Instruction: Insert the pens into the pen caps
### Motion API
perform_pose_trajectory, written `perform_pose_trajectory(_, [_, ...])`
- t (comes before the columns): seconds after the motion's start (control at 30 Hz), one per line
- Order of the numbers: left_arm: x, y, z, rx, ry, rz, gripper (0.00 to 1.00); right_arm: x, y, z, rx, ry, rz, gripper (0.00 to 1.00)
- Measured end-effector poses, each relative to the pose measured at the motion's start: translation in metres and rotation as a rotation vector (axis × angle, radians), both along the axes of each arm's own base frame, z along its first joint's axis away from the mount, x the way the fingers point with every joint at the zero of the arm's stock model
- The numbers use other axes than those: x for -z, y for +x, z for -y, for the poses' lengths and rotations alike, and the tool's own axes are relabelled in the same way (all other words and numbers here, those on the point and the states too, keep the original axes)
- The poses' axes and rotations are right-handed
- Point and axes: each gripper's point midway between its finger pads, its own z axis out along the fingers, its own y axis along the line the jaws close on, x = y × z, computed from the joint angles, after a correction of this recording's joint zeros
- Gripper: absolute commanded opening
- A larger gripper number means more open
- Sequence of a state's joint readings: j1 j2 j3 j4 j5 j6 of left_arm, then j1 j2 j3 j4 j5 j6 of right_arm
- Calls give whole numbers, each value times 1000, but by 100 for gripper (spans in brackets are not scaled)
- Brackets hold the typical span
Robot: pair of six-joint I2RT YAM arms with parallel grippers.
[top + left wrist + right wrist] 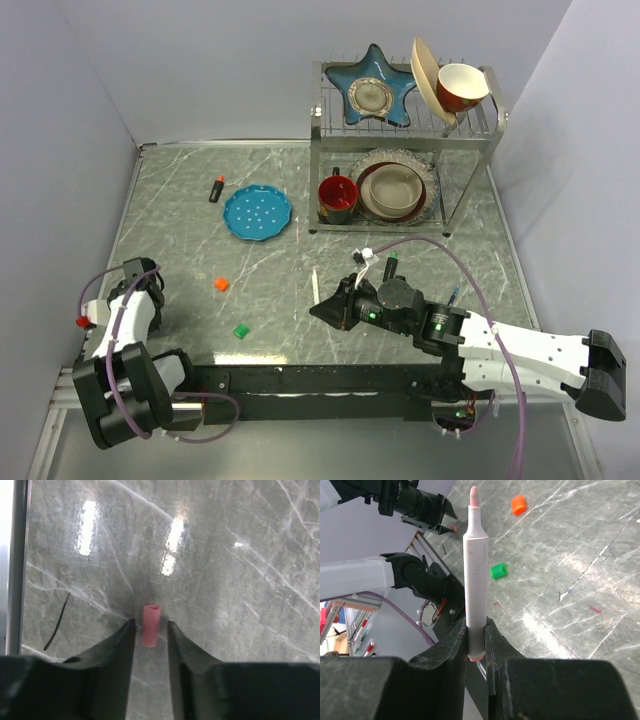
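Note:
My right gripper (476, 629) (320, 311) is shut on the thin white pen (476, 570) (316, 285), whose pink tip points away from the fingers. My left gripper (151, 626) (148, 295) points down at the table's left side. Its jaws stand to either side of the pink-red cap (151, 625) with a small gap on each side. That cap also shows at the left gripper's tip in the right wrist view (454, 527). An orange cap (221, 284) (518, 504) and a green cap (240, 330) (498, 570) lie between the arms. A stubby black marker (216, 189) lies at the far left.
A blue plate (257, 212) sits behind the caps. A two-tier dish rack (317, 170) with bowls, plates and a red mug (337, 196) stands at the back right. A thin blue pen (454, 296) shows beside the right arm. The table's left edge (19, 580) is near the left gripper.

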State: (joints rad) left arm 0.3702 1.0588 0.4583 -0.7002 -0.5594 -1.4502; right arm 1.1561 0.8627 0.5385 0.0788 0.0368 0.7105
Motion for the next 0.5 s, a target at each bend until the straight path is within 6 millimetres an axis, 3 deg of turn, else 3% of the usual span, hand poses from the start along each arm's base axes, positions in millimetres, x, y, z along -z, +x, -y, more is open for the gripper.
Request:
perform_pose_trajectory(0.23, [2,0,1,15,-7,-5,6,-2,0,6,10,-4,3,0])
perform_pose_trajectory(0.5, [3,3,1,15,-12,-9,1,-19,1,15,39,43,31,0])
